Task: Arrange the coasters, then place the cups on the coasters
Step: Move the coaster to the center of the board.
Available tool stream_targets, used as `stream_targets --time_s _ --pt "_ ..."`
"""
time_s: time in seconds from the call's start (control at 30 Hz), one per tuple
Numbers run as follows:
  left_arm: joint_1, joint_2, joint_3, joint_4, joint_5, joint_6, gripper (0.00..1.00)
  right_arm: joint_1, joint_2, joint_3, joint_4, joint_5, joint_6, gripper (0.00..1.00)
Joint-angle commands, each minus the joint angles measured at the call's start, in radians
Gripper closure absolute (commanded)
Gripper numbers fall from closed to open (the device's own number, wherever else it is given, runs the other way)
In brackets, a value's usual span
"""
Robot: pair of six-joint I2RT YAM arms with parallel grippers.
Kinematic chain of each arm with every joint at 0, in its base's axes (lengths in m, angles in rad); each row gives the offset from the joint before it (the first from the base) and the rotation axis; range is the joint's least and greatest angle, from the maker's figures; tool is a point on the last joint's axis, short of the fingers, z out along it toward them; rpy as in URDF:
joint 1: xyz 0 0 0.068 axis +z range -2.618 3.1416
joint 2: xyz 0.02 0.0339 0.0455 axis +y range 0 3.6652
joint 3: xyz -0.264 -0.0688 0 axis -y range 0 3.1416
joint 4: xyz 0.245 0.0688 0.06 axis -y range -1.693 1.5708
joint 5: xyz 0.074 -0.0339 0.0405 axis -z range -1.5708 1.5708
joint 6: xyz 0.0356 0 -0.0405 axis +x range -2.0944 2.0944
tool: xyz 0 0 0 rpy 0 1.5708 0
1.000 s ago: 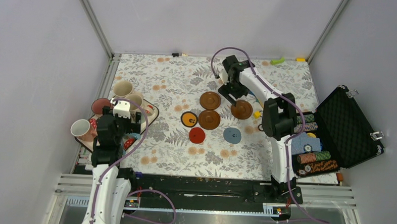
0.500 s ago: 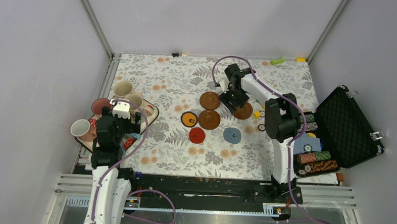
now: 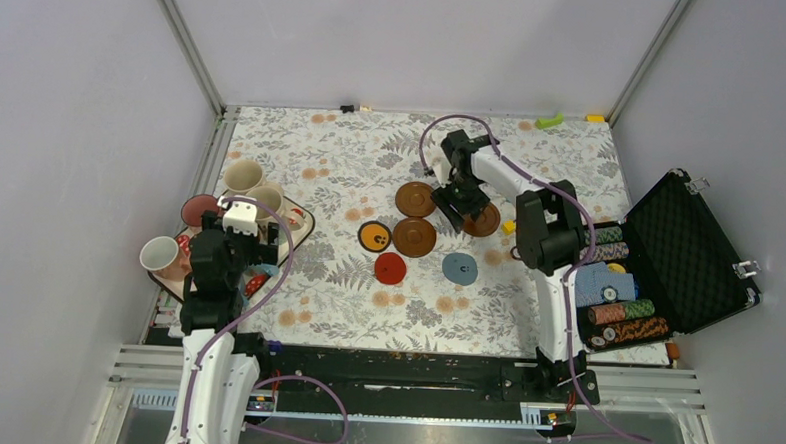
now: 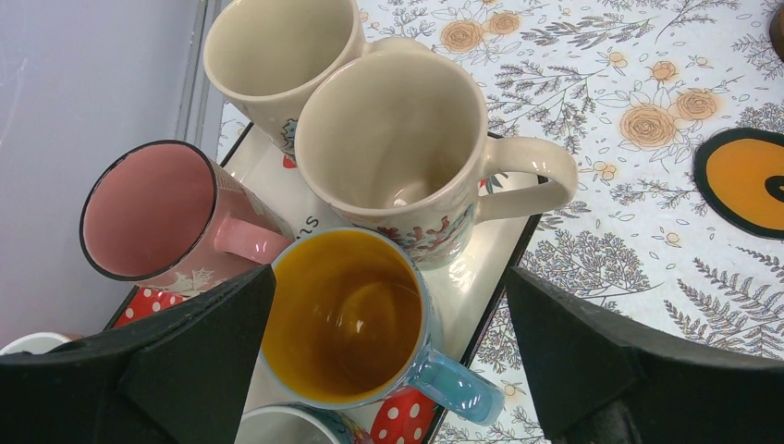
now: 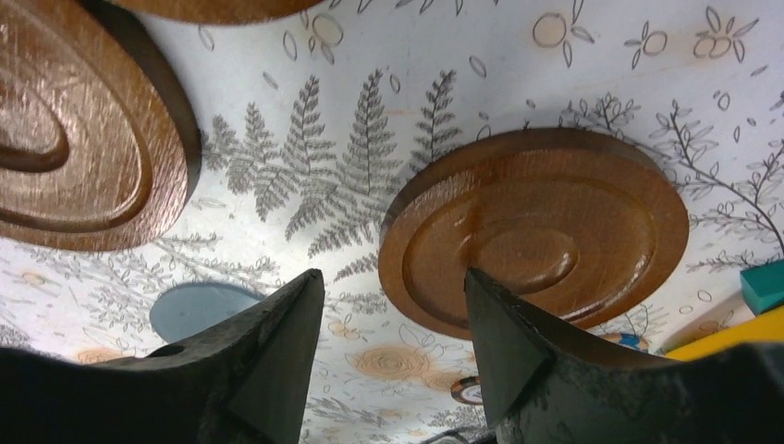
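Three dark brown coasters (image 3: 416, 199) (image 3: 414, 237) (image 3: 485, 221), an orange black-rimmed one (image 3: 373, 236), a red one (image 3: 390, 268) and a grey-blue one (image 3: 459, 269) lie mid-table. My right gripper (image 3: 461, 207) (image 5: 390, 294) is open and low over the left edge of the right-hand brown coaster (image 5: 545, 236); one finger overlaps its rim and bare cloth shows between the jaws. The cups stand on the tray (image 3: 304, 223) at the left. My left gripper (image 3: 240, 243) (image 4: 390, 277) hangs wide open above the blue cup with a yellow inside (image 4: 342, 314). Beside that cup are a pink cup (image 4: 153, 213) and two cream cups (image 4: 398, 139) (image 4: 277, 55).
An open black case (image 3: 693, 250) with rolls of poker chips (image 3: 625, 312) stands at the right. A small yellow block (image 3: 509, 227) and a loose chip (image 3: 518, 252) lie by the right arm. A green piece (image 3: 549, 120) sits at the far edge.
My right gripper has come nearer and down onto the left edge of the right brown coaster, its jaws narrowing. The left arm and the cups have not moved.
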Motion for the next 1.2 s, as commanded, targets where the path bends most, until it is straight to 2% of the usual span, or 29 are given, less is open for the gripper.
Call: stream_targets --time_s 0.0,0.23,0.73,0.93,1.07,1.17 --pt "0.005 -0.001 -0.003 0.045 -0.008 0.004 0.01 -0.004 0.049 0.066 -0.048 0.010 0.049 0.35" --pt "0.005 -0.001 -0.005 0.051 -0.007 0.004 0.01 -0.028 0.115 0.155 -0.101 -0.010 0.082 0.33" --pt "0.004 0.025 -0.006 0.060 -0.010 0.006 0.01 -0.087 0.387 0.651 -0.414 -0.057 0.238 0.14" --pt "0.005 0.025 -0.006 0.059 -0.010 0.006 0.01 -0.111 0.383 0.655 -0.400 -0.088 0.283 0.04" --pt "0.005 0.024 -0.006 0.059 -0.010 0.006 0.01 -0.113 0.328 0.648 -0.396 -0.102 0.256 0.04" --pt "0.005 0.024 -0.006 0.058 -0.008 0.006 0.01 -0.110 0.209 0.574 -0.339 -0.094 0.253 0.04"
